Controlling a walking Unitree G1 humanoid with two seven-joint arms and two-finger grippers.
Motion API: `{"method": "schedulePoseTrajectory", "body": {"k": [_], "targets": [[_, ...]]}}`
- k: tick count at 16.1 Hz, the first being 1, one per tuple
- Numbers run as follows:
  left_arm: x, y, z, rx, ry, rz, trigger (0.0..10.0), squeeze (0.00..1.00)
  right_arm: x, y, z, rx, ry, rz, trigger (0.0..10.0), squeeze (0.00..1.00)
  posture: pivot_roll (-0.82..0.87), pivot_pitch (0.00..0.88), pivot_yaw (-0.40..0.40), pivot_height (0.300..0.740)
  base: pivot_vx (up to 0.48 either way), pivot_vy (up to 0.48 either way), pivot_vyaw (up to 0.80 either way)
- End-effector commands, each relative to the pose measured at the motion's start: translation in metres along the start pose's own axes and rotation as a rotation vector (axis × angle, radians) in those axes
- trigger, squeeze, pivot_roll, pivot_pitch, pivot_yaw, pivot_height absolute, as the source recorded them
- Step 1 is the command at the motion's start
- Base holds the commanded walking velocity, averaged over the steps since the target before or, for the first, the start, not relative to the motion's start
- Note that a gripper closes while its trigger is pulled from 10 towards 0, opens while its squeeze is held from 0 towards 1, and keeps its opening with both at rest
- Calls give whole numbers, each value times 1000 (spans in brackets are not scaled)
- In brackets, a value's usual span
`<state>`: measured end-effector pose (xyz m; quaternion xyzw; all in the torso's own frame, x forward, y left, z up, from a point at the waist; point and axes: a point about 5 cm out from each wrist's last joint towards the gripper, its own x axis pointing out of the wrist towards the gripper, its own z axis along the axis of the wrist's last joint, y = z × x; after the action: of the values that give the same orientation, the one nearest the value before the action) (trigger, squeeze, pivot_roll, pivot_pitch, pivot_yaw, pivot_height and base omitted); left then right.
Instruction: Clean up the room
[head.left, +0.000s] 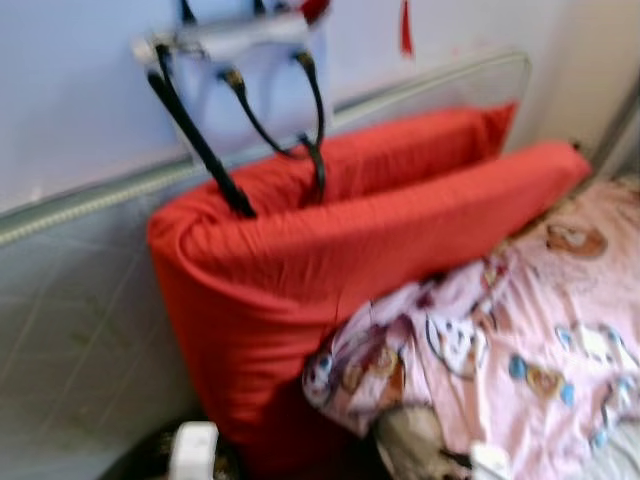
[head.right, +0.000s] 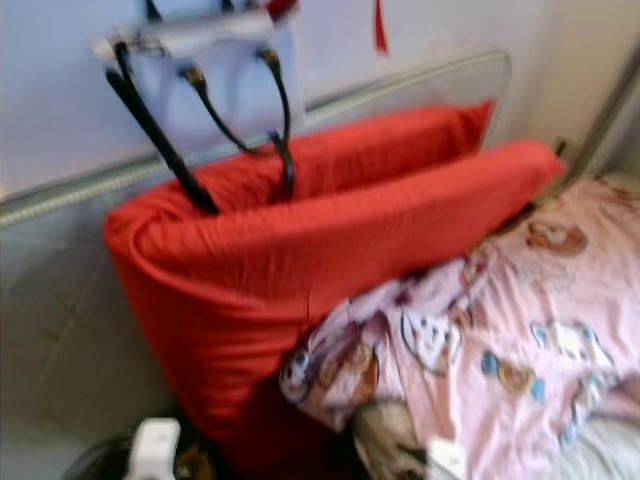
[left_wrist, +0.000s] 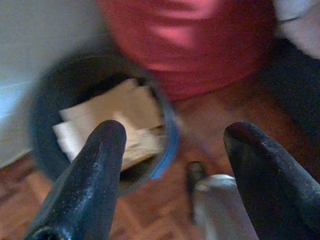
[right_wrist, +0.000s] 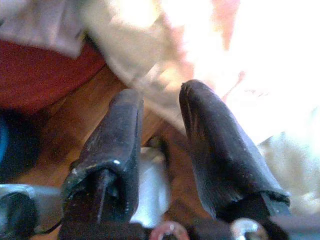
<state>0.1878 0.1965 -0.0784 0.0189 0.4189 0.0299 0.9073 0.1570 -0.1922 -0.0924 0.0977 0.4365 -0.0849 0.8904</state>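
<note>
A thick red folded cushion (head.left: 330, 260) leans against the grey padded wall panel (head.left: 70, 320). A pink cartoon-print blanket (head.left: 520, 340) lies bunched against its right side. In the left wrist view my left gripper (left_wrist: 175, 132) is open above a wooden floor (left_wrist: 200, 125), just in front of a dark round bin (left_wrist: 42, 95) with a blue rim, which holds crumpled paper (left_wrist: 115, 110). In the right wrist view my right gripper (right_wrist: 160, 92) hangs open with a narrow gap and nothing in it, above the floor beside pale bedding (right_wrist: 150, 45). All the views are blurred.
A white handbag (head.left: 240, 50) with long black straps hangs on the wall above the cushion, its straps draped onto it. A white object (head.left: 193, 450) shows at the bottom edge by the cushion's foot. A silver part (left_wrist: 220, 205) lies beyond the left fingers.
</note>
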Motion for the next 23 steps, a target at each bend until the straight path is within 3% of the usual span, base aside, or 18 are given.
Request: {"method": "schedulePoseTrajectory", "body": {"k": [1, 9, 16, 23], "targets": [[-1, 11, -1, 14, 12, 26, 10000, 0, 2, 8, 3, 8, -12, 18, 10000, 0, -10, 0, -10, 740, 304, 0, 0], [-1, 15, 7, 23, -49, 13, 10000, 0, 3, 9, 11, 41, -56, -11, 10000, 0, -12, 0, -4, 740, 38, 0, 0], [-2, 16, 3, 74, -31, 33, 10000, 0, 2, 7, 7, 57, -39, -11, 10000, 0, -13, 0, -9, 740, 0, -58, -595], [-1, 15, 6, 55, -41, 37, 10000, 0, 3, 6, 9, 55, -36, -8, 10000, 0, -7, 0, -13, 740, 0, -65, -607]]}}
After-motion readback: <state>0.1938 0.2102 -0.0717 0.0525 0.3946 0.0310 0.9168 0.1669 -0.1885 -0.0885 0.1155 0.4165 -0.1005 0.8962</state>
